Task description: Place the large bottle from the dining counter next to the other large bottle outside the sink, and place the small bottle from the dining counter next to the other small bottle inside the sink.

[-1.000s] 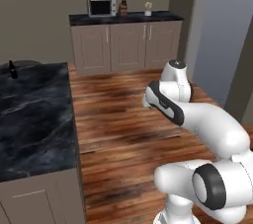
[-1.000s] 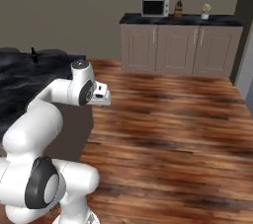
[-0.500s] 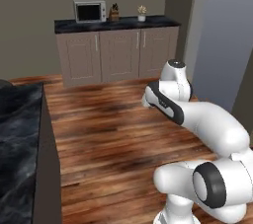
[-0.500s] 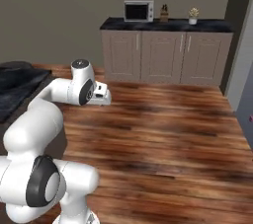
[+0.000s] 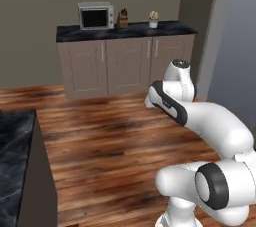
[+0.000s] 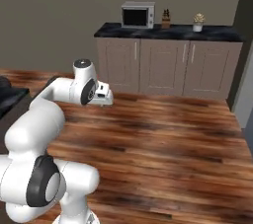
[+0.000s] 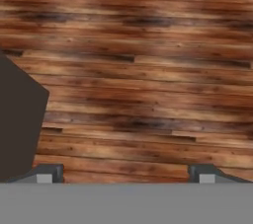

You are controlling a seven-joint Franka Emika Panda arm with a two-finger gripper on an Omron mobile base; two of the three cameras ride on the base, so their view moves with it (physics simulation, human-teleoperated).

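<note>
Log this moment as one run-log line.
arm: tucked over wood floor | gripper: jaws wide open, holding nothing | dining counter: corner at left edge | ahead: wall cabinets with microwave

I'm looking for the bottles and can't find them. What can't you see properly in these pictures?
- The black marble dining counter: cut off by the left edge of the left base view, so whatever stands on it is out of frame.
- The small dark item and small pale item beside the silver microwave: too small to identify.
- The open two-finger gripper: in the hand view, just the fingertips show.
</note>
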